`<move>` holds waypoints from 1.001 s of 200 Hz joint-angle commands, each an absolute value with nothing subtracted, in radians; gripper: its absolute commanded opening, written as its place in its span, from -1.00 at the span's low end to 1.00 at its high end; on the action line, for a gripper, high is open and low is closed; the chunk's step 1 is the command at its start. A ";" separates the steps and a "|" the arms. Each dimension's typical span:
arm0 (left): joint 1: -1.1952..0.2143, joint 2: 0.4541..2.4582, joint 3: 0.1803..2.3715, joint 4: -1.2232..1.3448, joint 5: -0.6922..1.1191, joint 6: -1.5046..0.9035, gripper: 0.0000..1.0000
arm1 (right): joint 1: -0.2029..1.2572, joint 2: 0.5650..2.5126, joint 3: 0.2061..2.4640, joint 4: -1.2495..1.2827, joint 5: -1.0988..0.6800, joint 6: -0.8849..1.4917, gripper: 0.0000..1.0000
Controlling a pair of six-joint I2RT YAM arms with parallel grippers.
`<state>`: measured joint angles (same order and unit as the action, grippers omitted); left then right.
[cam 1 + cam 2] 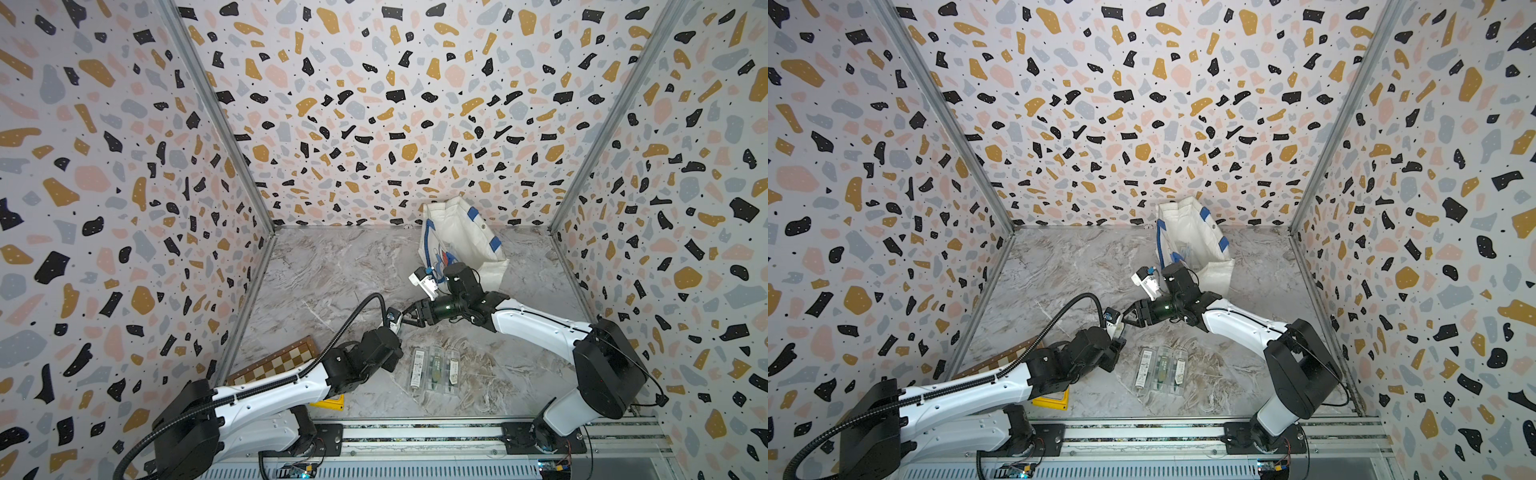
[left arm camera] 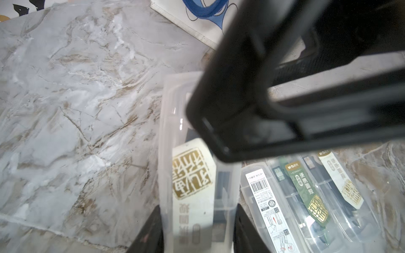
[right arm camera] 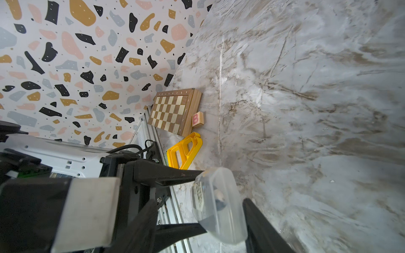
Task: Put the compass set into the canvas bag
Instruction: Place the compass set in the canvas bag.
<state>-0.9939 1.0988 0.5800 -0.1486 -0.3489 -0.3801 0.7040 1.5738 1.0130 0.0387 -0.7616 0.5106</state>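
The compass case [image 2: 192,175] is clamped at one end in the left pincer [image 2: 198,210], its long axis running straight toward the right pincer [image 3: 200,206], whose jaws stand apart astride the free end, not yet closed on it. The bag [image 1: 461,237] stands open at the back, not far from the case and nearer the right arm, so a handover looks likely; three spare cases [image 1: 434,370] lie on the table [image 1: 332,270].
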 commanded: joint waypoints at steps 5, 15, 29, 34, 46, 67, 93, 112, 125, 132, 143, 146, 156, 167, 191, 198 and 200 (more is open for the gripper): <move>-0.987 1.103 0.614 -0.106 -0.348 -0.376 -0.62 | 0.713 1.574 1.006 0.068 -0.819 0.528 0.11; -0.987 1.103 0.617 -0.107 -0.349 -0.375 -0.62 | 0.716 1.580 1.005 0.070 -0.824 0.529 0.06; -0.985 1.105 0.622 -0.112 -0.352 -0.372 -0.62 | 0.719 1.590 1.005 0.072 -0.830 0.528 0.00; -0.986 1.105 0.626 -0.113 -0.354 -0.371 -0.62 | 0.719 1.594 1.005 0.074 -0.830 0.528 -0.02; -0.984 1.108 0.630 -0.119 -0.353 -0.368 -0.62 | 0.719 1.603 1.001 0.082 -0.830 0.529 -0.06; -0.982 1.111 0.636 -0.120 -0.354 -0.366 -0.62 | 0.719 1.614 1.002 0.089 -0.831 0.528 -0.18; -0.982 1.111 0.640 -0.137 -0.363 -0.371 -0.55 | 0.719 1.614 1.004 0.091 -0.825 0.529 -0.33; -0.981 1.109 0.641 -0.152 -0.376 -0.379 -0.45 | 0.719 1.611 1.004 0.089 -0.795 0.528 -0.48; -0.980 1.104 0.639 -0.165 -0.380 -0.391 -0.28 | 0.719 1.609 1.006 0.087 -0.780 0.528 -0.59; -0.980 1.100 0.639 -0.171 -0.381 -0.397 -0.11 | 0.719 1.609 1.007 0.088 -0.776 0.528 -0.61; -0.981 1.093 0.637 -0.188 -0.387 -0.411 0.21 | 0.719 1.609 1.012 0.085 -0.772 0.525 -0.66; -0.981 1.090 0.637 -0.203 -0.387 -0.414 0.28 | 0.719 1.609 1.014 0.082 -0.770 0.523 -0.68; -0.980 1.076 0.631 -0.217 -0.383 -0.418 0.42 | 0.719 1.607 1.025 0.069 -0.760 0.515 -0.73; -0.980 1.058 0.623 -0.235 -0.376 -0.422 0.53 | 0.719 1.603 1.039 0.054 -0.745 0.506 -0.76; -0.981 1.008 0.611 -0.281 -0.369 -0.445 0.59 | 0.719 1.590 1.091 0.024 -0.692 0.490 -0.84; -0.980 0.991 0.606 -0.289 -0.359 -0.447 0.59 | 0.719 1.585 1.114 0.006 -0.672 0.482 -0.87; -0.981 0.986 0.605 -0.290 -0.357 -0.448 0.59 | 0.719 1.584 1.121 0.002 -0.666 0.479 -0.88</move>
<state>-0.9874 1.0409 0.6067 -0.2462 -0.3584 -0.4210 0.7155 1.6268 1.0210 0.0425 -0.7311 0.5148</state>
